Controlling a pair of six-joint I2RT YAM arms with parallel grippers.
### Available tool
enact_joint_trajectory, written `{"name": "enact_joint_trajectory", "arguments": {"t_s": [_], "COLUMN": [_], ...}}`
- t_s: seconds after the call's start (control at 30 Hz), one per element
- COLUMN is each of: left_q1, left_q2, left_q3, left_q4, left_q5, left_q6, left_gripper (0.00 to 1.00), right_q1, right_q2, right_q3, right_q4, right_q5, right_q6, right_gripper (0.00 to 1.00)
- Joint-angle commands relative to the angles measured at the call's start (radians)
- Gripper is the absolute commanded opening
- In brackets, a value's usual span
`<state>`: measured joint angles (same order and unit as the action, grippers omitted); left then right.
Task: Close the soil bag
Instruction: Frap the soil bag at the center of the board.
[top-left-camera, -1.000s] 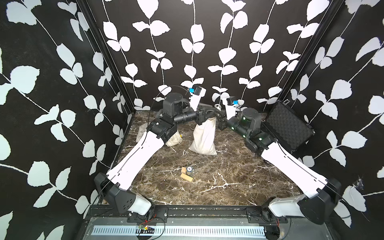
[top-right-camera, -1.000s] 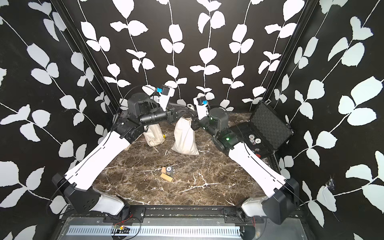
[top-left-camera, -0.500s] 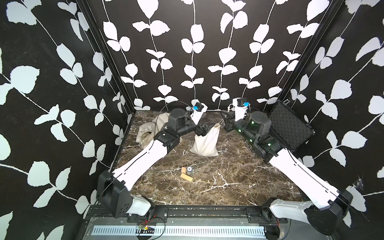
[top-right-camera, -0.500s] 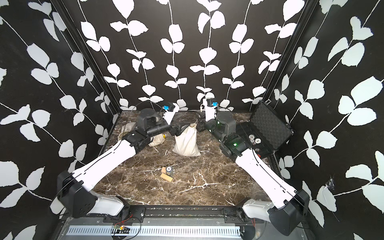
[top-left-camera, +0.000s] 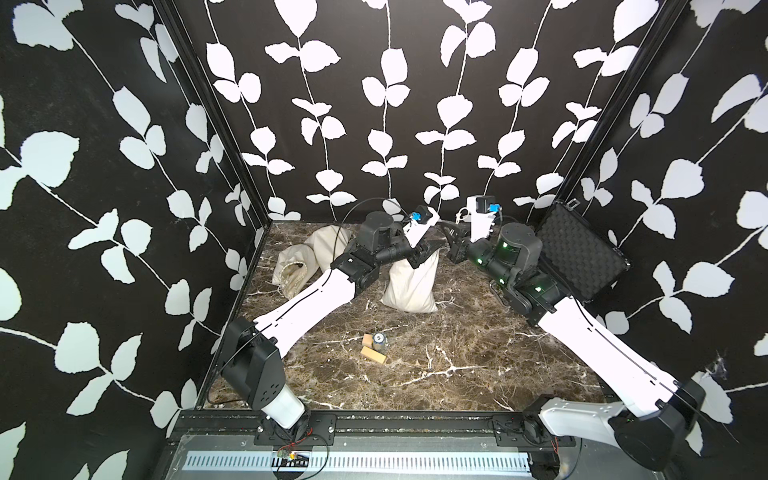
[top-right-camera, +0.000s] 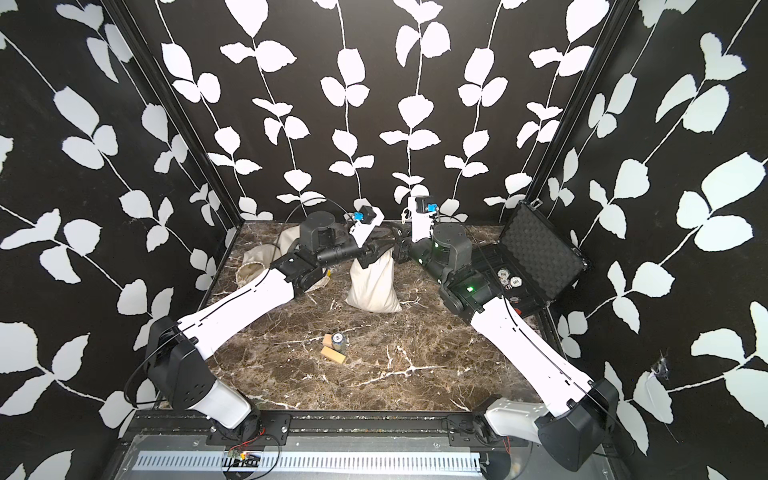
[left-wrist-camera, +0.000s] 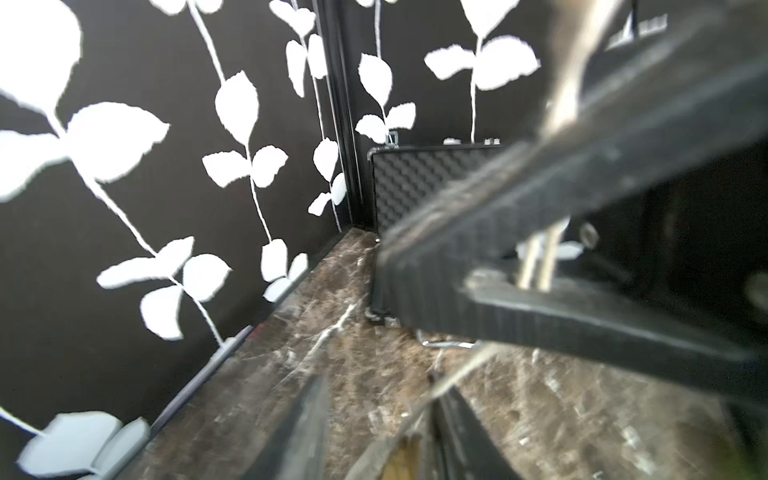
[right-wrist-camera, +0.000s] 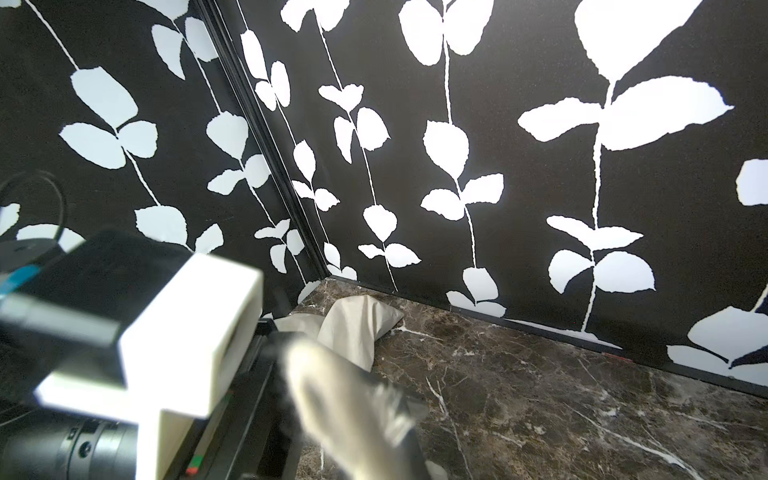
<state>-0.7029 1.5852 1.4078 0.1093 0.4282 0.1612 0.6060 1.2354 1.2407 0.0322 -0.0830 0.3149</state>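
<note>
Left gripper (top-left-camera: 424, 252) sitting at top of soil bag (top-left-camera: 411, 286), jaws standing partly apart about neck; whether pinching cloth, cannot tell. Right gripper (top-left-camera: 451, 243) just beside, clenched, seemingly holding drawstring (left-wrist-camera: 459, 369) running from bag mouth. Bag standing upright toward back of marble table (top-left-camera: 457, 365), between both arms. Step in hand, by my judging: cinching mouth. Next move is asking: left bracing neck firmly, right pulling cord away from bag, straight and gentle, so bag is not tipping.
</note>
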Motion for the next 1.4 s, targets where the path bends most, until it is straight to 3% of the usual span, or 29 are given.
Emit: {"name": "enact_joint_trajectory", "arguments": {"t_s": [0.0,0.27,0.5,0.67,0.8,0.87,1.07,1.13,1.27,1.37], "left_q1": [-0.022,-0.049,-0.05,-0.049,-0.047,-0.045,0.049,0.077,0.081,0.109], "left_q2": [0.006,0.021,-0.016,-0.013,0.0,-0.004,-0.003,0.012,0.043,0.059], "left_q3": [0.025,-0.079,-0.161,-0.198,-0.255,-0.289,-0.29,-0.283,-0.309,-0.296], "left_q4": [-0.044,-0.142,-0.31,-0.413,-0.425,-0.399,-0.377,-0.368,-0.283,-0.293], "left_q5": [-0.008,-0.147,-0.521,-0.869,-1.013,-1.059,-1.02,-0.944,-0.857,-0.859], "left_q6": [0.029,0.047,0.019,-0.031,-0.087,-0.094,-0.149,-0.179,-0.198,-0.199], "left_gripper": [0.29,0.14,0.12,0.11,0.12,0.23,0.26,0.21,0.0,0.0], "right_q1": [-0.003,-0.005,-0.029,-0.077,-0.109,-0.124,-0.141,-0.141,-0.141,-0.141], "right_q2": [-0.037,-0.063,-0.141,-0.211,-0.264,-0.285,-0.302,-0.29,-0.24,-0.201], "right_q3": [0.02,0.064,0.065,0.097,0.091,0.086,0.078,0.078,0.078,0.078], "right_q4": [0.061,0.01,-0.058,-0.102,-0.15,-0.168,-0.172,-0.154,-0.137,-0.115], "right_q5": [0.018,0.049,0.125,0.154,0.205,0.221,0.212,0.177,0.134,0.115], "right_q6": [-0.004,-0.052,-0.103,-0.11,-0.138,-0.142,-0.13,-0.114,-0.092,-0.081], "right_gripper": [0.0,0.0,0.0,0.0,0.0,0.0,0.0,0.0,0.0,0.0]}}
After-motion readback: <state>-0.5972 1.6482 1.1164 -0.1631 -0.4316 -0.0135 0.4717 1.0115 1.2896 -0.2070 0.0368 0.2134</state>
